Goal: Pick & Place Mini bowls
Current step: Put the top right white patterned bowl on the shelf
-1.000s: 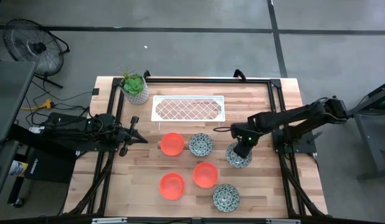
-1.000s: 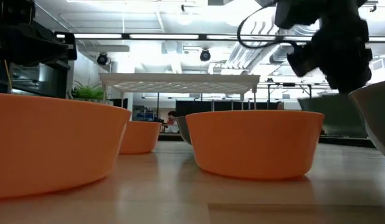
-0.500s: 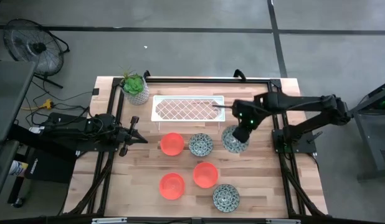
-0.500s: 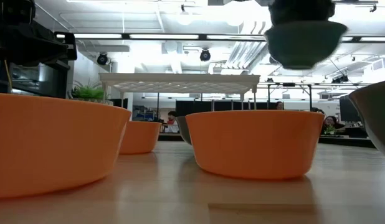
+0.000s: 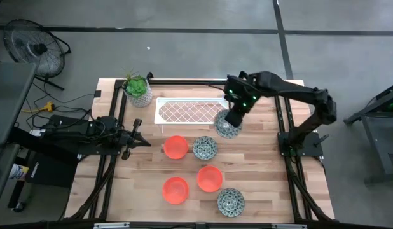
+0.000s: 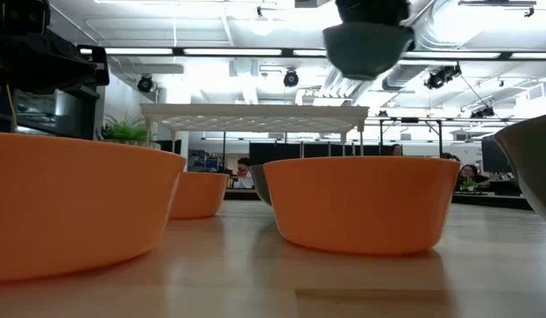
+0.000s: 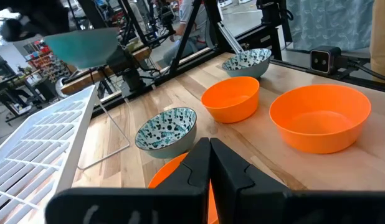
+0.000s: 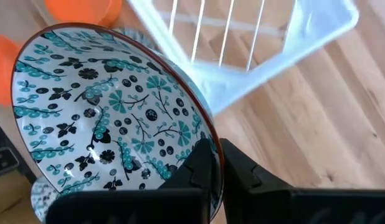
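The right gripper (image 5: 235, 116), fingers pinching a patterned bowl's (image 5: 227, 125) rim, is hanging it mid-frame nr the rack (image 5: 193, 111), prob. to set it there; left gripper (image 5: 137, 135), fingers closed & empty, is waiting mid-left.

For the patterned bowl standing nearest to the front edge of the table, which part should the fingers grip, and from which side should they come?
Grip the rim of that patterned bowl, from straight above, one finger inside the wall and one outside. It stands upright and open. Probably choose the rim's right or front side, since the orange bowl sits close on its upper left. The right gripper holds another patterned bowl by the rim this way.
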### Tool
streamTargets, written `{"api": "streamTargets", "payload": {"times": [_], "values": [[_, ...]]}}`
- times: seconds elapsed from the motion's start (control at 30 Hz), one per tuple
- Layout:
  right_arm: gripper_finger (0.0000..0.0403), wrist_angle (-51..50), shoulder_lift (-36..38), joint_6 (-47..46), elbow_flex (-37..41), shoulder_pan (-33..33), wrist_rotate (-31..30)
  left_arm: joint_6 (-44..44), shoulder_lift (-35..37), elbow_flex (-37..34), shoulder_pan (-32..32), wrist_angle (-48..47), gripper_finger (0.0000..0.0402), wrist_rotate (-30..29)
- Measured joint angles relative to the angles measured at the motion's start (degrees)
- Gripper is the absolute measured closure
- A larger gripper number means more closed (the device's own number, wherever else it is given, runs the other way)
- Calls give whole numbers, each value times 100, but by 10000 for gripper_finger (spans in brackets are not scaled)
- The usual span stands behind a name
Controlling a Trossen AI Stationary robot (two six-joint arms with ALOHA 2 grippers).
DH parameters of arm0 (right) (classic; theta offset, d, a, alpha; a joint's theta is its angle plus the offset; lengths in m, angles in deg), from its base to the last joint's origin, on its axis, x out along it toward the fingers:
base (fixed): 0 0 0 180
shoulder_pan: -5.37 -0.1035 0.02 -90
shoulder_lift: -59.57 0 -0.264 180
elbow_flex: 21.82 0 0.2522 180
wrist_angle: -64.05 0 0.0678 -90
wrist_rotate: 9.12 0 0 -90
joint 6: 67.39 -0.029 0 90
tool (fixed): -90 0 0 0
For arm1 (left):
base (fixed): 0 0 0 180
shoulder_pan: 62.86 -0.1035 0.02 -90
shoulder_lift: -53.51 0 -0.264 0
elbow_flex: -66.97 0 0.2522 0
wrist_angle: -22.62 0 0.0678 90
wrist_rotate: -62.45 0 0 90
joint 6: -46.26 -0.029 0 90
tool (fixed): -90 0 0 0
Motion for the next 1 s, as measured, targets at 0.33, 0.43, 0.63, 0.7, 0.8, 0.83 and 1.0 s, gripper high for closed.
{"api": "streamTargets", "payload": {"times": [0.33,0.43,0.63,0.7,0.8,0.83,1.0], "values": [[398,-94,-1132,-31,-1029,537,238,0,-1,-1,1,0,401,2],[395,-152,-1334,-160,-1181,644,299,0,1,-1,1,0,401,1],[395,-126,-1556,-535,-1184,797,322,0,1,-1,-1,0,401,0],[395,-26,-1590,-664,-1181,843,296,0,1,-1,0,0,401,2],[393,110,-1591,-854,-1179,864,109,0,-1,-1,1,0,401,2],[393,130,-1591,-938,-1179,868,63,0,1,-1,-1,0,401,2],[395,164,-1591,-1212,-1179,867,46,0,-1,-1,1,0,401,0]]}}
